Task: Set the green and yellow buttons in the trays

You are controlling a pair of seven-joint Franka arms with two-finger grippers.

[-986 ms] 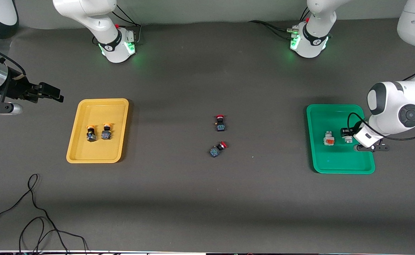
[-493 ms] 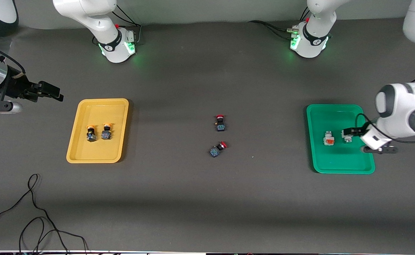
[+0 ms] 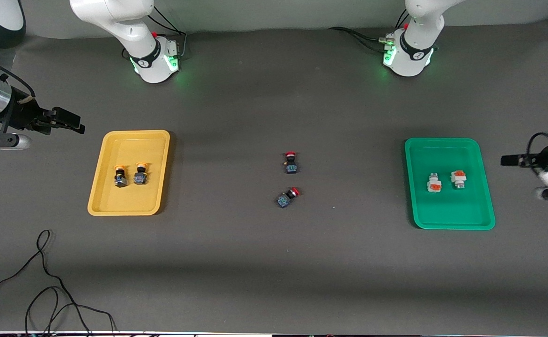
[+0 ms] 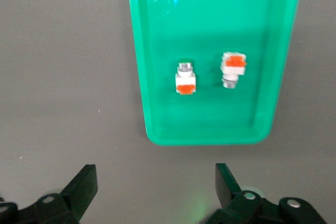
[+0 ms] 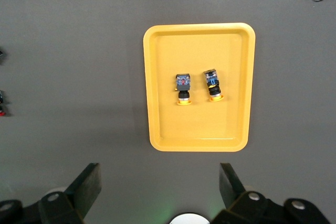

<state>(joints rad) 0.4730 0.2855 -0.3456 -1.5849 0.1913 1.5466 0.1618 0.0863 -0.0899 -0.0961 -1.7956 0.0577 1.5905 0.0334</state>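
Buttons sit sorted, two in each tray, while both my claws hang apart and hold nothing.

Two white-bodied buttons lie side by side in the green tray; two yellow-capped buttons lie in the yellow tray. My left claw hangs over bare desk beside the green tray, my right claw beside the yellow one. Two red-capped switches lie mid-desk.

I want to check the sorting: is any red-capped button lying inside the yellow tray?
No, the yellow tray holds only two yellow-capped buttons.
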